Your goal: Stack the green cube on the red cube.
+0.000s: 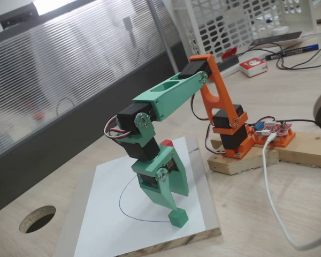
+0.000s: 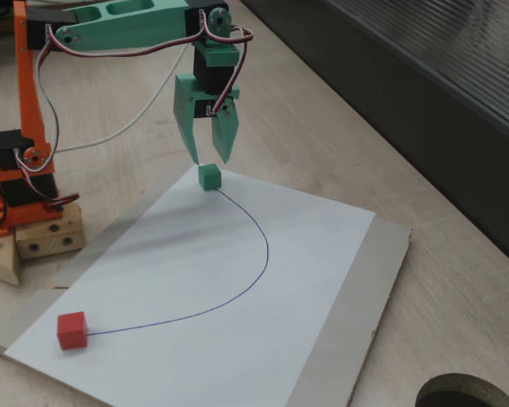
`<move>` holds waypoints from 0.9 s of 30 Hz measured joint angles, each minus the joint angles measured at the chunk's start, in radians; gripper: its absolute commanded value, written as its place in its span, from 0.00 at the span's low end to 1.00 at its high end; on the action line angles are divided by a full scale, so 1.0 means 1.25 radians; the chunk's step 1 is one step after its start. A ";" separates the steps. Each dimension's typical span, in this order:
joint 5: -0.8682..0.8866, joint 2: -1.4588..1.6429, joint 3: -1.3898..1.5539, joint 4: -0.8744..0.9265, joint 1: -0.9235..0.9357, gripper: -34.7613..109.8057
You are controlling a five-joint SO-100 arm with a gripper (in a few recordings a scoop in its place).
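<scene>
- The end effector is seen poised just above the green cube, its two fingers spread apart at the tips and nothing held between them; the cube rests on the white sheet, at one end of a drawn pen curve.
- The red cube is found well apart from it, at the other end of that curve, near the corner of the sheet closest to the arm's base.
- A missed grasp is the first risk — the opening looks only a little wider than the cube, so a slightly offset descent could let one fingertip land on the top face and push the cube aside or tip it.
- If the cube is clamped near an edge or corner, it may be twisted in the grip and then set down crooked.
- The red cube is judged about the same size as the green one, so a poorly centred placement could let the green cube slide off, or the red cube could be knocked away — it is loose on smooth paper.
- The sheet lies on a light board that rests on a wooden surface; a round cable hole is cut into it.
- Behind, a dark partition with ribbed glazing is seen, along with a white lattice basket, a small red-and-white box, pens and trailing cables.
</scene>
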 measured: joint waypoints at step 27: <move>0.000 -0.081 -0.002 0.000 -0.009 0.49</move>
